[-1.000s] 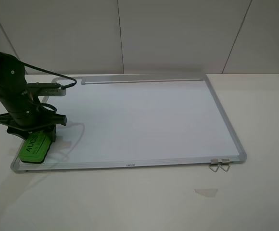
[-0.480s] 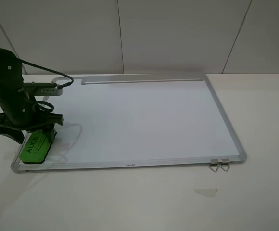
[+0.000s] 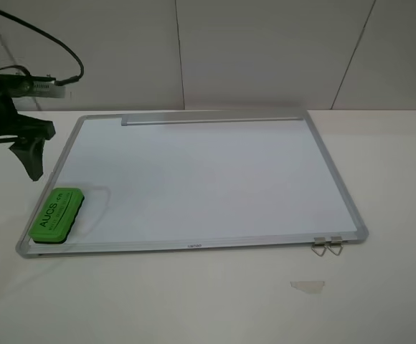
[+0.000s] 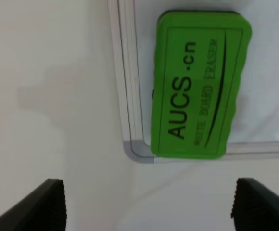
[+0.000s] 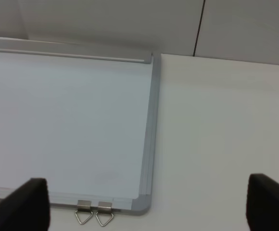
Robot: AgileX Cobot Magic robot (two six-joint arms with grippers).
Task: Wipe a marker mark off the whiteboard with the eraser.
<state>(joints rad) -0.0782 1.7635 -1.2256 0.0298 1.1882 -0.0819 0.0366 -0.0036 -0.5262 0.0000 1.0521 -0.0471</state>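
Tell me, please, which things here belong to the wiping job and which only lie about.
For the job:
- whiteboard, no mark visible on it
- green eraser, lying on the board's corner
- left pincer, open, lifted off the eraser

Just lying about:
- metal clips at the board's corner
- small scrap on the table

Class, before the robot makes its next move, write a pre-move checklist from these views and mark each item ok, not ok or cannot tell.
1. Marker mark gone from the whiteboard: ok, no mark visible on the white surface in any view.
2. Eraser released: ok, it lies flat on the board's near left corner, nothing touching it.
3. Left gripper clear of the eraser: ok, raised beside the board, fingers spread wide.
4. Right gripper empty: ok, open over the clip corner.
5. Clips attached: ok.
6. Eraser felt clean: cannot tell, underside hidden.
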